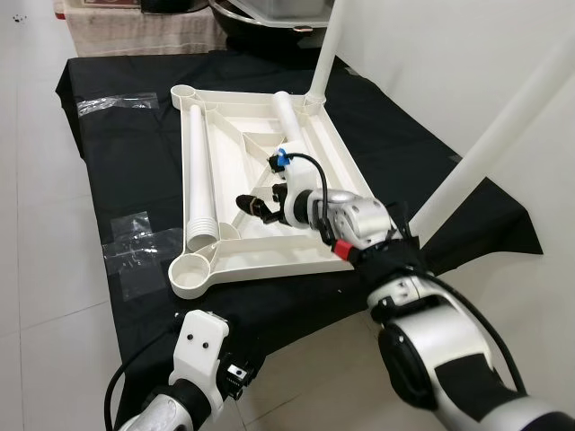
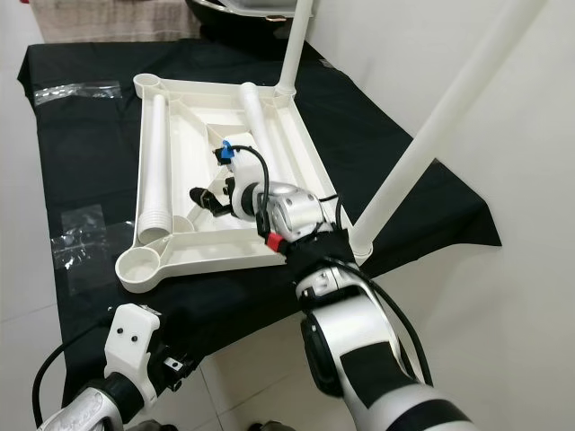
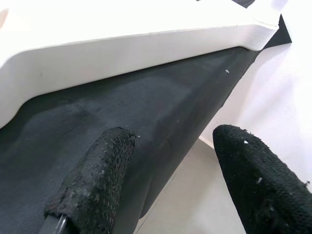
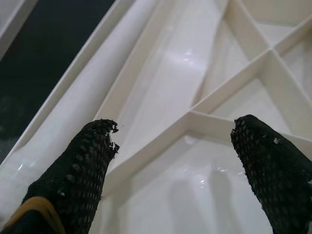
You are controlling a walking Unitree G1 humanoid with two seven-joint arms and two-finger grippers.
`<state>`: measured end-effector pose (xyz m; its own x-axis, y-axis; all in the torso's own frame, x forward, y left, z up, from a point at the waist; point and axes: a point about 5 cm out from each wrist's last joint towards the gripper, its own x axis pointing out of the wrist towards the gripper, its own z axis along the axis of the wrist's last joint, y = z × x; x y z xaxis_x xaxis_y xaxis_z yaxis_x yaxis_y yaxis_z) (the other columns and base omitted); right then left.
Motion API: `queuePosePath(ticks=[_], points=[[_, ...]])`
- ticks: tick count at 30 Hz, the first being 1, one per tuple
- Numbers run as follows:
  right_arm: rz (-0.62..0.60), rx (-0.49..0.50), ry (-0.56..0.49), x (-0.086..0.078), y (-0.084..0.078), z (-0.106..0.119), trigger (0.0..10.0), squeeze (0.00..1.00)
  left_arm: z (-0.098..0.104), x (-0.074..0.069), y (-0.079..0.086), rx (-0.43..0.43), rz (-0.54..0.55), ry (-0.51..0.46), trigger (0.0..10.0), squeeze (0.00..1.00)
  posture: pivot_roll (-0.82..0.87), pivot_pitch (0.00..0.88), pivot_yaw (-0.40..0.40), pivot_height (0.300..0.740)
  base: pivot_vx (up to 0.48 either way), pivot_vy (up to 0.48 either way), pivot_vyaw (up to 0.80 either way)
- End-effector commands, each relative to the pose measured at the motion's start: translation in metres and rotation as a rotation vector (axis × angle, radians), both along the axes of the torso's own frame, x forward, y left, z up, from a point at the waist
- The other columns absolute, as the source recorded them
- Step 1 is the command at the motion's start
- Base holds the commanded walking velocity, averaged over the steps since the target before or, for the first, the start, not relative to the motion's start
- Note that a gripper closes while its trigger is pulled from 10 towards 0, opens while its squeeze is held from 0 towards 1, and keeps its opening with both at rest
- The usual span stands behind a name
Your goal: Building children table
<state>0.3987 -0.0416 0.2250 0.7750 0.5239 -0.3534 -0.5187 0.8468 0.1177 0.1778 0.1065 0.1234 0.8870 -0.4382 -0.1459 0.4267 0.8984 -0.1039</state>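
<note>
Bright, even light; sharp pictures

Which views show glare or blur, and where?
Right wrist view: small glare spots on the glossy white tabletop underside, and the fingertips look soft. Left wrist view: the tabletop edge is overexposed. Eye views: sharp, evenly lit.

1. One white plastic tabletop [image 1: 260, 256], lying upside down on one black cloth [image 1: 117, 171].
2. Four white legs: two standing in corner sockets [image 1: 325, 45] [image 1: 503, 135], two lying inside the tabletop [image 1: 196, 171] [image 1: 292, 121].
3. Two empty corner sockets [image 1: 190, 272] [image 1: 185, 92].
4. Two patches of clear tape [image 1: 112, 105] [image 1: 130, 242].
</note>
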Motion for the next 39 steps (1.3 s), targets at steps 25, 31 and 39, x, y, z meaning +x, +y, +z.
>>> queuePosePath(ticks=[25,31,39], points=[[-0.21,0.087,0.167,-0.001,0.04,0.013,10.0,0.0,0.01,-0.009,-0.016,-0.037,0.001,-0.007,10.0,0.0,0.02,0.189,-0.256,0.74,0.0,0.0,0.0],[-0.195,0.039,0.187,-0.004,0.043,0.005,10.0,0.0,0.011,-0.008,-0.017,-0.043,0.011,-0.009,10.0,0.0,0.02,0.193,-0.264,0.74,0.0,0.0,0.0],[-0.113,0.006,0.276,-0.014,0.052,-0.011,10.0,0.0,0.011,-0.007,-0.018,-0.057,0.027,-0.006,10.0,0.0,0.02,0.184,-0.268,0.74,0.0,0.0,0.0]])
